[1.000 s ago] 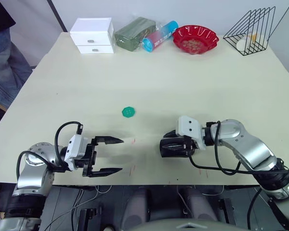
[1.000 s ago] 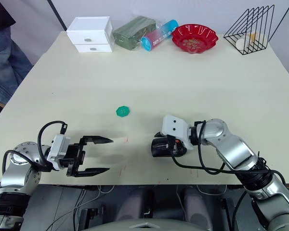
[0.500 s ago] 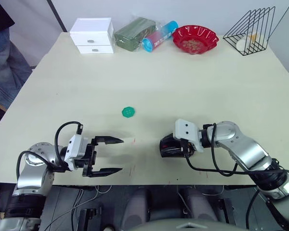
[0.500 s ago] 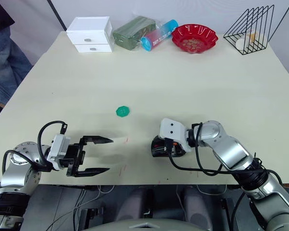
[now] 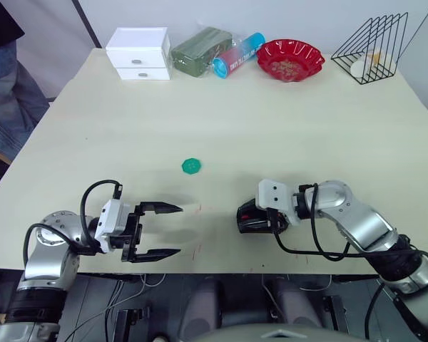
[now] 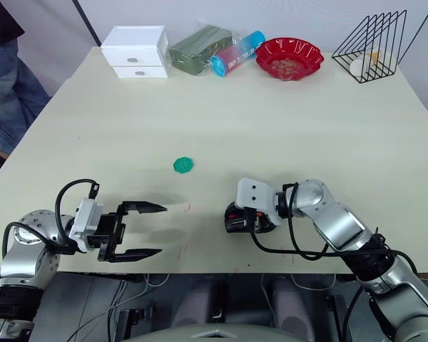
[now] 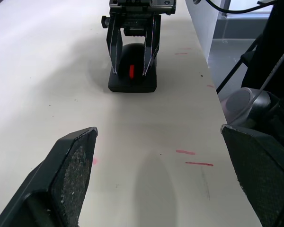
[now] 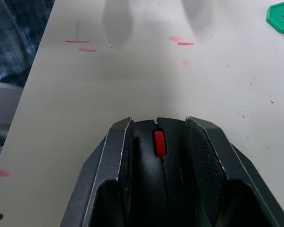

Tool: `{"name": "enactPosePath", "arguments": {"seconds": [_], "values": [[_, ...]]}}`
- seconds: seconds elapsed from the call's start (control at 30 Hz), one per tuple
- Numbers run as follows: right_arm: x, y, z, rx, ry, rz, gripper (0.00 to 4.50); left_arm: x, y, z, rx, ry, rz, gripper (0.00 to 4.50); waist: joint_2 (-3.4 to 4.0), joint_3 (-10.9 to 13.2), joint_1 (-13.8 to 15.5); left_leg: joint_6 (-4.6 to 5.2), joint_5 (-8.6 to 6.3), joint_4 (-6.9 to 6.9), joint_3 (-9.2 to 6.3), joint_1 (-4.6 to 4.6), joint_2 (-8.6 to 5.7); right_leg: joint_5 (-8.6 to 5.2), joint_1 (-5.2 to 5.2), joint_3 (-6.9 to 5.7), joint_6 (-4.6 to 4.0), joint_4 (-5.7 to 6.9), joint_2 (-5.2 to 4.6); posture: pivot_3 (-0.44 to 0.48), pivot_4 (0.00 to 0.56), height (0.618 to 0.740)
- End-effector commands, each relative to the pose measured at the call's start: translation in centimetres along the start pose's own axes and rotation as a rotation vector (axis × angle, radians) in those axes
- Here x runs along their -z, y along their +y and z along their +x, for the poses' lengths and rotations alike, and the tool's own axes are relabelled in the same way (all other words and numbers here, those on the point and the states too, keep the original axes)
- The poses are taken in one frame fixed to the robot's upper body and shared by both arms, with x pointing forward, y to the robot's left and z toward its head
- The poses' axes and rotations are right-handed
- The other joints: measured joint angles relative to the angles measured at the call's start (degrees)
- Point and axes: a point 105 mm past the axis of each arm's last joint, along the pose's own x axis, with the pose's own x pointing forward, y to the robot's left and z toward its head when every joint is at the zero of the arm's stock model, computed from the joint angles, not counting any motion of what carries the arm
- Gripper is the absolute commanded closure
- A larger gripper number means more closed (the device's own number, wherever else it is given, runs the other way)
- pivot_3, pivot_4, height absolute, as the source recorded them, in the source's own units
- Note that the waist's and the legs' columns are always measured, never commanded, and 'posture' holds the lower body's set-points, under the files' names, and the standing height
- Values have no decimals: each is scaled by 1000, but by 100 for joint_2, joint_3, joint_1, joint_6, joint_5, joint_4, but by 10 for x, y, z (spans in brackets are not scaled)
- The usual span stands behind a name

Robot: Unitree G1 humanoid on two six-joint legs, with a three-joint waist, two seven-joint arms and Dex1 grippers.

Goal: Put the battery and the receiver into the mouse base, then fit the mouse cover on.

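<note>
The right gripper (image 5: 251,218) is part shut over the mouse (image 7: 131,66), its two fingers (image 8: 206,156) pressed against the mouse's top; the cover sits on the base, red wheel showing. Facing it across bare table (image 5: 285,128), the left gripper (image 5: 164,229) hangs with jaws wide apart, holding nothing. A green disc (image 5: 191,166) lies beyond, between them, nothing blocking. Boxes, a red bowl (image 5: 290,58) and a wire rack (image 5: 376,43) stand far off.

mouse (image 8: 159,156) sides hidden by right pincer (image 8: 158,142) fingers; rear cut off
</note>
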Motion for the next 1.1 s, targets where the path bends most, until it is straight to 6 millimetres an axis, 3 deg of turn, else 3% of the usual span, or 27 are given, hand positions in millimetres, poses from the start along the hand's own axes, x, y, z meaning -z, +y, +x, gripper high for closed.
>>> {"name": "enactPosePath", "arguments": {"seconds": [0.03,0.13,0.27,0.4,0.67,0.77,1.1], "values": [[-2,-3,-5,27,-60,29,2698,-8,-2,-4,25,-4,29,0,0,0,-1,0,0,0,-1,0,0,0,0,0,0,0,0,0,150,740],[-22,-2,-16,25,-203,6,2698,-9,-2,-4,22,-10,32,0,2,1,-4,0,0,0,-1,-2,0,0,-2,-1,0,0,0,0,150,740],[-25,0,-33,36,-288,15,2698,-13,-1,-4,19,-25,37,0,2,2,-15,0,0,0,-2,-4,0,0,-3,-1,0,0,0,0,150,740],[-22,3,-51,62,-368,16,2698,-17,0,-6,13,-36,39,0,2,2,-7,0,0,-1,-5,-7,1,0,-3,-4,0,-4,0,0,150,740],[8,4,-72,87,-364,29,2698,-26,0,-5,20,-84,37,0,2,2,-17,-1,1,-1,-4,-2,1,1,-2,-2,-2,1,2,0,150,740],[21,6,-71,76,-357,28,2698,-32,-2,-4,34,-113,39,0,2,2,-12,-1,1,-1,-5,-3,1,1,-2,-3,-2,-1,1,0,150,740],[35,1,-57,90,-368,19,2698,-38,-6,-3,54,-130,40,0,5,4,-16,-5,3,0,-3,1,3,2,-1,0,-3,3,4,0,150,740]]}}
